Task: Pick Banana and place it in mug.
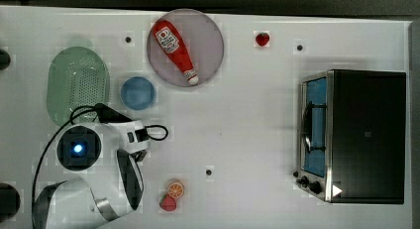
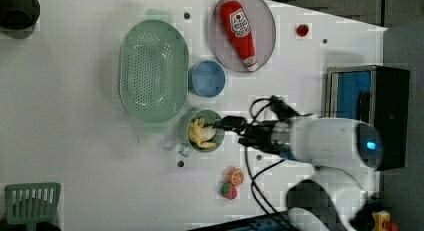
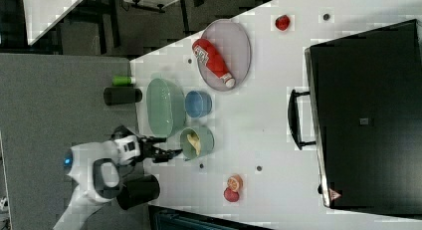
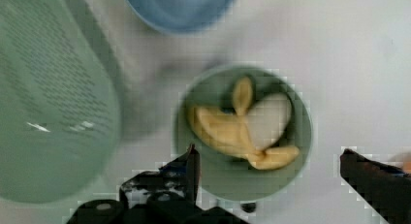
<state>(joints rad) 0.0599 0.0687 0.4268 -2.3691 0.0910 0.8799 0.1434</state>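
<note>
Top view: a red ketchup bottle [image 1: 175, 49] with a white label (text unreadable) lies on a round grey plate [image 1: 210, 43]. Left view: the perforated oval green basket [image 2: 153, 71] adjoins a round blue cup [image 2: 207, 78]. Wrist view: the peeled banana [image 4: 242, 125] lies inside the pale-green mug [image 4: 304, 136]; the gripper [image 4: 269, 161] stands spread wide above it, holding nothing

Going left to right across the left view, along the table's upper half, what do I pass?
Green perforated basket → blue cup → plate carrying the ketchup bottle → small red fruit → toaster oven.
</note>
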